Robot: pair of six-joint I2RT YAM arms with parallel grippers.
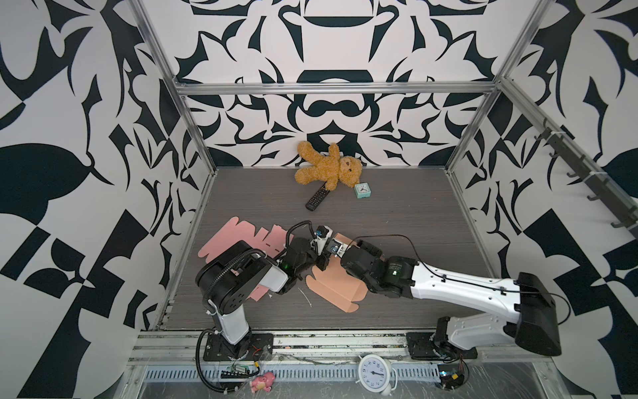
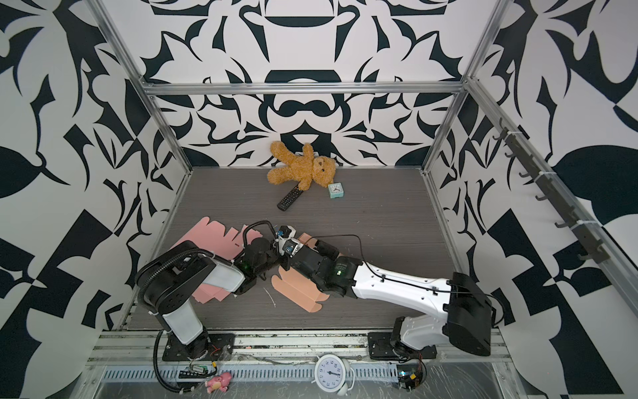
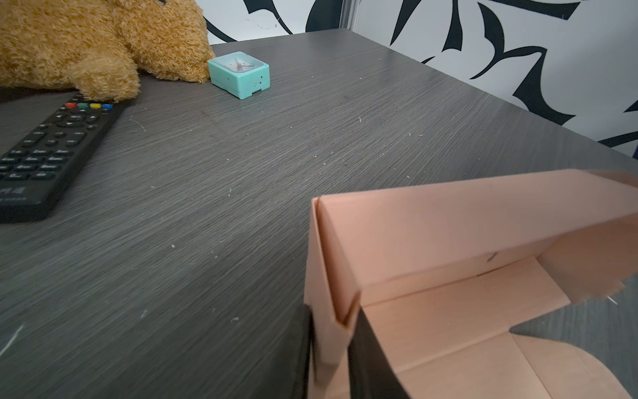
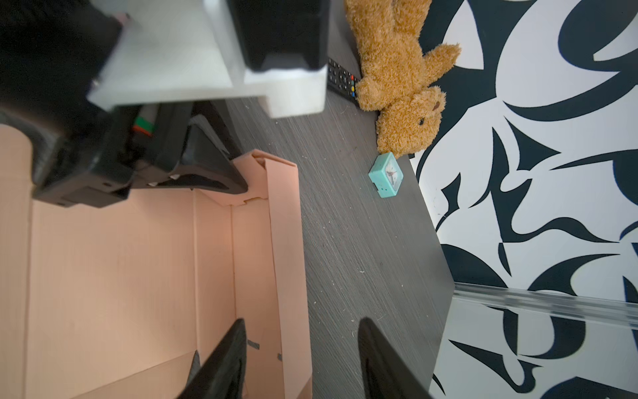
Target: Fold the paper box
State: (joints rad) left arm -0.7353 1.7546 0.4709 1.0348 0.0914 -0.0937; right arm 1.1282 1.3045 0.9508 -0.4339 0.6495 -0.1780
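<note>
The paper box (image 1: pixel 336 288) is peach card, partly folded, lying mid-table in both top views (image 2: pixel 298 292). One long wall (image 3: pixel 448 235) stands upright; the front flaps lie flat. My left gripper (image 3: pixel 333 317) is shut on the doubled corner of that wall, one finger on each side. Seen from the right wrist, the left gripper's fingers (image 4: pixel 221 172) pinch the same corner. My right gripper (image 4: pixel 301 321) is open and straddles the standing wall (image 4: pixel 286 241) further along, one finger inside the box and one over the table, touching nothing.
Flat pink card sheets (image 1: pixel 238 238) lie under the left arm. A teddy bear (image 1: pixel 328 169), a black remote (image 1: pixel 316 197) and a small teal clock (image 1: pixel 362 190) sit at the back. A white zip tie (image 1: pixel 305 297) lies near the box. A white alarm clock (image 1: pixel 374 373) stands beyond the front rail.
</note>
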